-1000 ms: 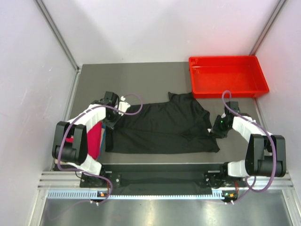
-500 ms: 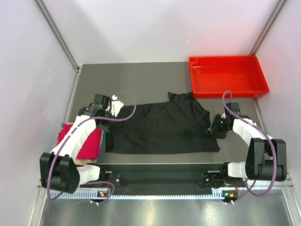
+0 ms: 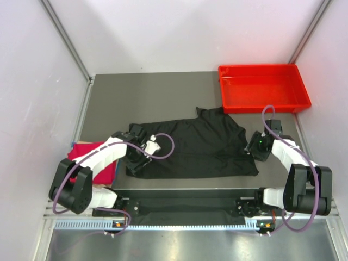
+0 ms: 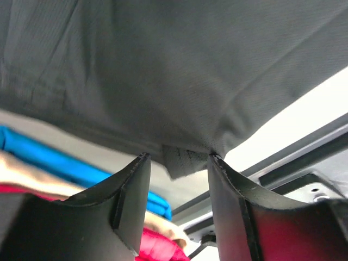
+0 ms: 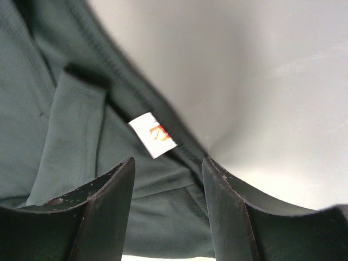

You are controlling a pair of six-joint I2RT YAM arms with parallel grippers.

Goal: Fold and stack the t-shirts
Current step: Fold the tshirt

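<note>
The left gripper [image 4: 178, 157] has its fingers parted, and a small fold at the hem of the black shirt [image 3: 196, 147] sits right at the gap between the tips without being pinched. The cloth lies on the table below the wrist camera. Past that hem, on the left wrist view, a stack of other cloth shows in layers: a blue edge [image 4: 43, 155], a tan one [image 4: 22, 175] under it, then red (only strips of each are visible).

The right gripper [image 5: 168, 160] is likewise spread, nothing clamped. It is poised just over the shirt's right edge, where a seam runs and a white label [image 5: 153, 134] with an orange mark lies face up between the fingers.

From above, the black shirt lies spread and rumpled across the middle of the table [image 3: 141, 98], one arm at each end of it. The red shirt [image 3: 81, 149] lies at the table's left edge, partly behind the left arm. The tray [image 3: 263, 68] sits in the far right corner, near the black shirt's upper end.
</note>
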